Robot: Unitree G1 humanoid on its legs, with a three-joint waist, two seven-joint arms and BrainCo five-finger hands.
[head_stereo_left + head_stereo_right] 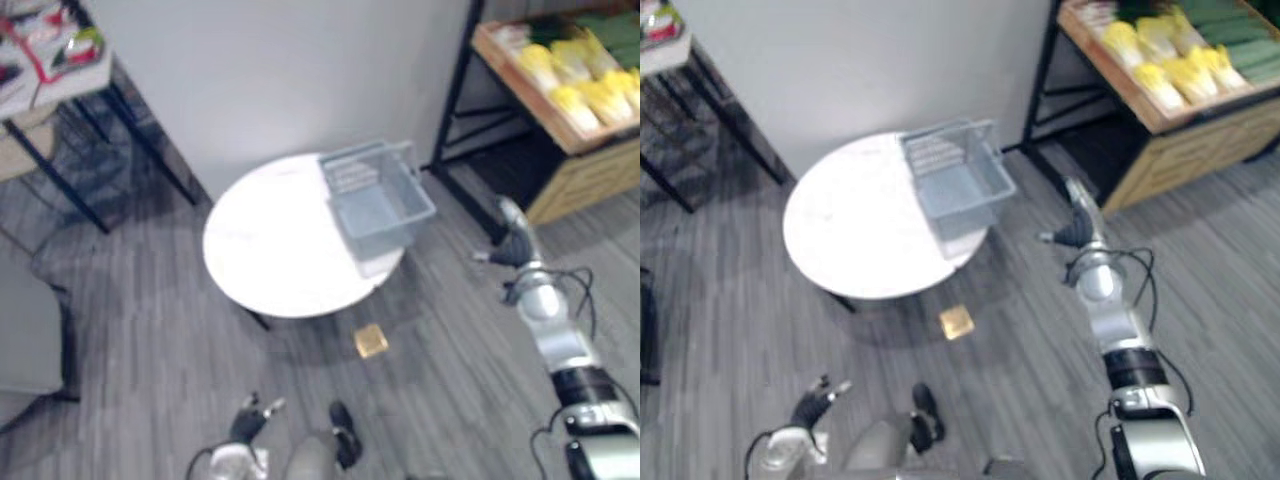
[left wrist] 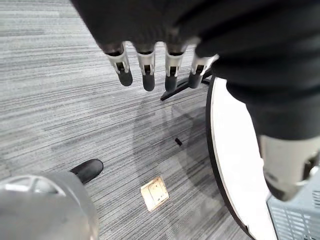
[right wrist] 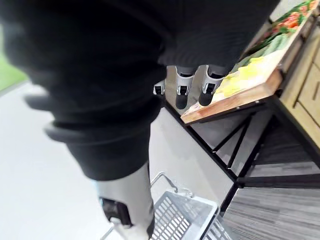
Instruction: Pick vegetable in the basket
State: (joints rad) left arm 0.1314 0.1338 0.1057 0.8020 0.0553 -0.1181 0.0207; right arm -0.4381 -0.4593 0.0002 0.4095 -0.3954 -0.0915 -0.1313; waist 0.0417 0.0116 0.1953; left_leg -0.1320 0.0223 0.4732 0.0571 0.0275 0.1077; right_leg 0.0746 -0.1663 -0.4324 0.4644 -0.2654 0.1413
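Left eye view: 1 basket point(image 1: 378, 200) on 1 round table point(image 1: 260, 250), centre. Yellow vegetables point(image 1: 578, 98) lie on the shelf point(image 1: 520, 95), upper right — too blurred to count. Right hand point(image 1: 514, 238) is raised mid-right; left hand point(image 1: 247, 420) hangs bottom centre.
Left wrist view: fingers point(image 2: 146, 75) straight, empty.
Right wrist view: fingers point(image 3: 182, 92) loosely extended — holding nothing.

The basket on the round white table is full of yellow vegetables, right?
Not quite: the basket on the round white table is empty. The left eye view shows the yellow vegetables lying on the wooden shelf instead.
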